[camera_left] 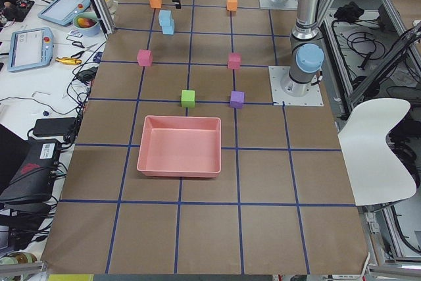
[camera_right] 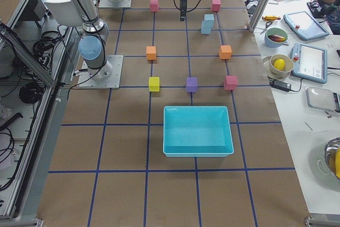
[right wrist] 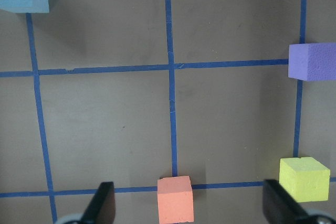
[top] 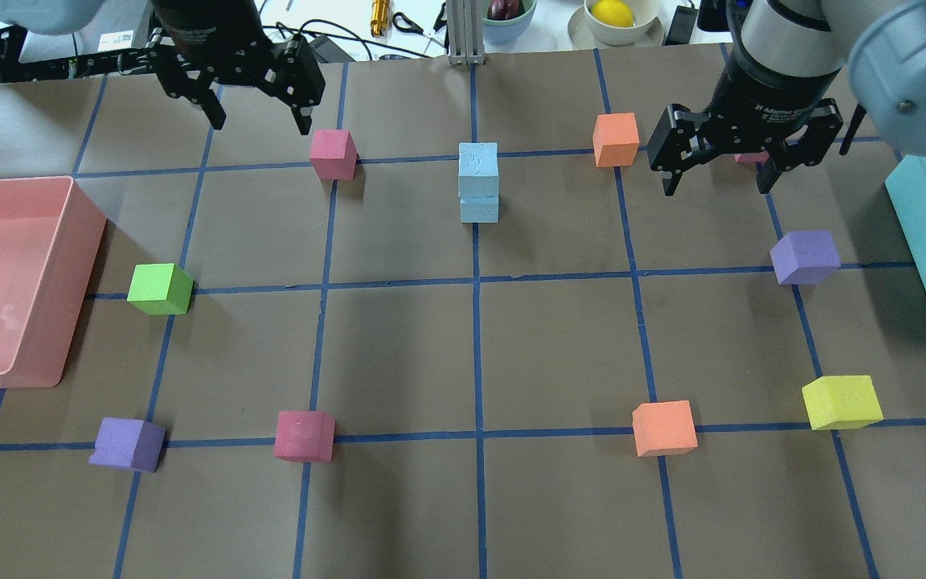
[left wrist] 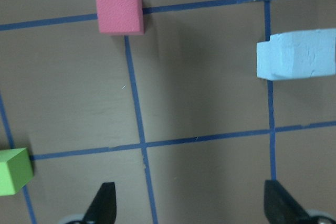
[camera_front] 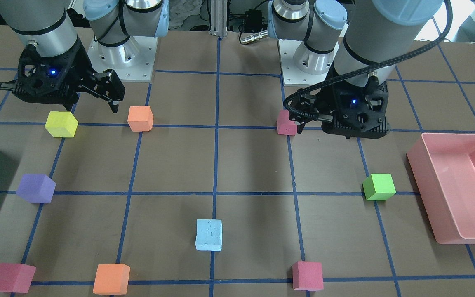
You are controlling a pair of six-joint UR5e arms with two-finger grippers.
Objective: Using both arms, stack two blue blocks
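Blue blocks (top: 478,173) stacked one on other, nearly flush, far-centre of worktop (top: 559,354). Left hand (top: 260,122) released, empty, raised to one side. Right hand (top: 716,186) same. Stack looks done. Pull arms away high, don't brush pile.

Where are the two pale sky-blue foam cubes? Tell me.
In the overhead view, the pale sky-blue foam cubes stand stacked on the centre tape line, between a pink foam cube at left and an orange foam cube at right.
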